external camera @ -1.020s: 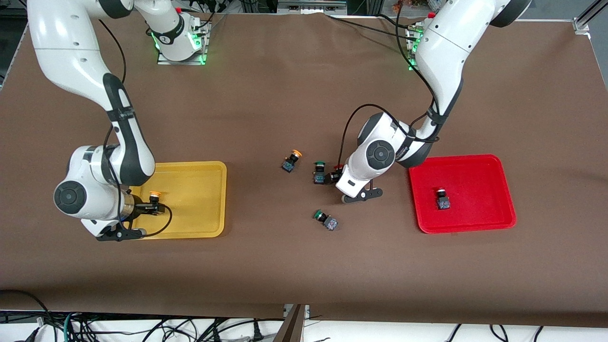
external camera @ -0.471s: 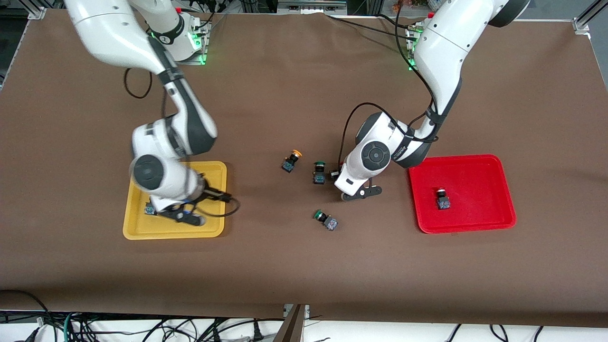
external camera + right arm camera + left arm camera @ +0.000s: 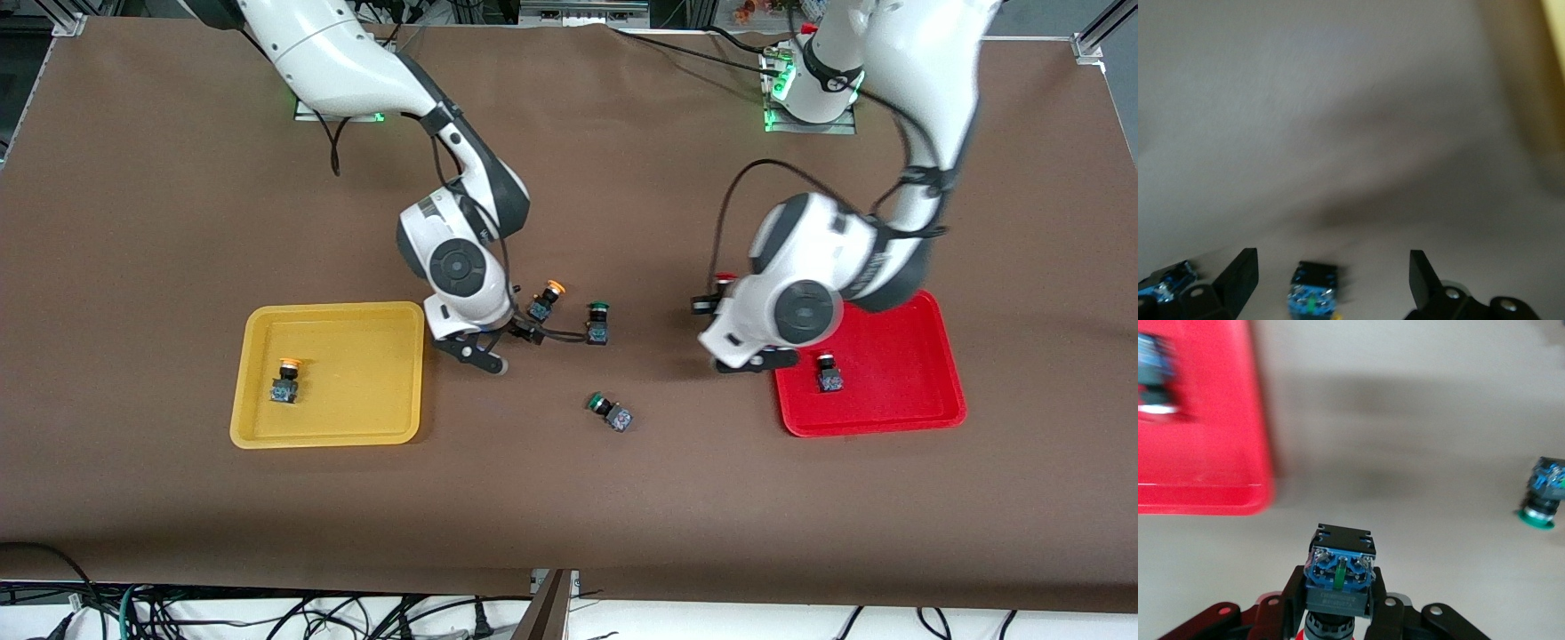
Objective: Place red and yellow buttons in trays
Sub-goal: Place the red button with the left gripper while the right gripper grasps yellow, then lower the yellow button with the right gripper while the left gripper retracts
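Brown cloth covers the surface; cables tangle below its edge. Beside the red tray, left gripper jaws clench a red button; right gripper jaws gape.

We see one tray toward the right arm's end of the bench with a button in it, the other tray toward the left arm's end holding another button. Three switches lie mid-bench between them, probably apart.
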